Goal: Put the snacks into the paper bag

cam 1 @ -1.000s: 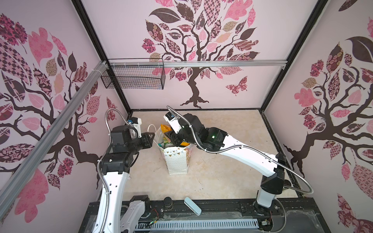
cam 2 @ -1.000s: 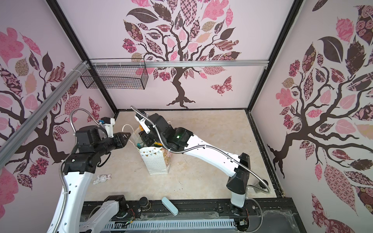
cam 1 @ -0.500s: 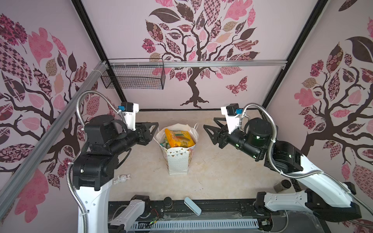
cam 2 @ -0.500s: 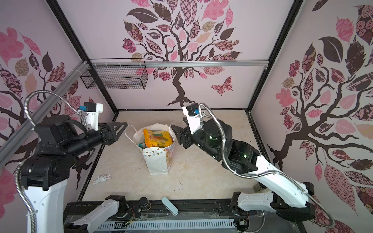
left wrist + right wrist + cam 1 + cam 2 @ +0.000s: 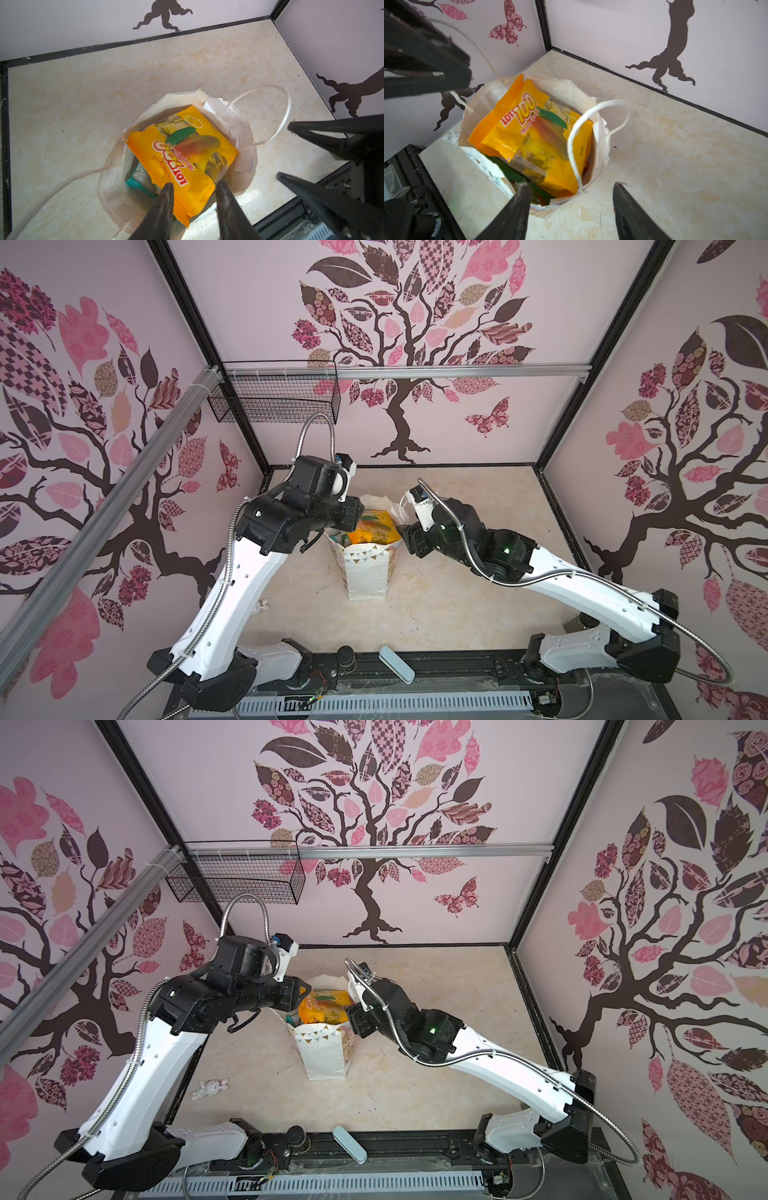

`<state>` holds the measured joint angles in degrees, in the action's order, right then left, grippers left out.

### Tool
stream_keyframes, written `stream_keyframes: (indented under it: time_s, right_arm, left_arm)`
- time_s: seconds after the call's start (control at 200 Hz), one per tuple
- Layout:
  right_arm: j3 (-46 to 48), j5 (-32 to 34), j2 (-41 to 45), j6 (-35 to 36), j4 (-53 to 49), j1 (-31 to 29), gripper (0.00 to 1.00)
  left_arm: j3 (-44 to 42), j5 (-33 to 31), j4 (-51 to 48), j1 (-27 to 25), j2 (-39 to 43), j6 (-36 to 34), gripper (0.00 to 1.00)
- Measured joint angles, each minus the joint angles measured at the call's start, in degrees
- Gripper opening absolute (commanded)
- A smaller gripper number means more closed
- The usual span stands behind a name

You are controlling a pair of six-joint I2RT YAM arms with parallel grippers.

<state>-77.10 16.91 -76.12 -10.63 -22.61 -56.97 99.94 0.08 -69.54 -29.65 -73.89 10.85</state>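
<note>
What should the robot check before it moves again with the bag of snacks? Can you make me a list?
1. Paper bag standing upright: ok.
2. Left gripper open, holding nothing: ok.
3. Right gripper open, holding nothing: ok.
4. Yellow mango packet tucked below the rim: cannot tell; it sits high in the mouth.
5. Cord handles free of the arms: cannot tell; one runs up past the left gripper.
6. Table free of leftover snacks: cannot tell; none show, but the arms hide some.

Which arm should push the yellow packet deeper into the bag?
Probably left: the left gripper hangs open right over the packet's end. The right gripper seems to be beside the bag's rim, both fingers outside it.
</note>
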Motion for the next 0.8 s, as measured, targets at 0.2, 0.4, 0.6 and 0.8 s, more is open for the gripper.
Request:
stream_keyframes:
  time_s: [0.2,0.4,0.6,0.8]
  right_arm:
    - [1.8,-1.7,-0.7,-0.1,3.3,2.3,0.58]
    - [1.7,-5.4,-3.5,0.2,5.5,2.3,0.53]
    - [1.7,-5.6,-4.0,1.1,6.9,2.4,0.00]
    - [1.5,-5.8,-4.1,2.6,7.1,4.3,0.00]
  left_arm:
    - [-2.5,0.2,2.6,-0.1,-0.2,0.0,0.37]
    - [-6.4,0.0,5.0,-0.1,-1.9,0.0,0.35]
    - [-9.7,-1.6,7.7,-0.1,-4.1,0.2,0.24]
    - [-13.2,-2.0,10.3,-0.1,-5.8,0.5,0.07]
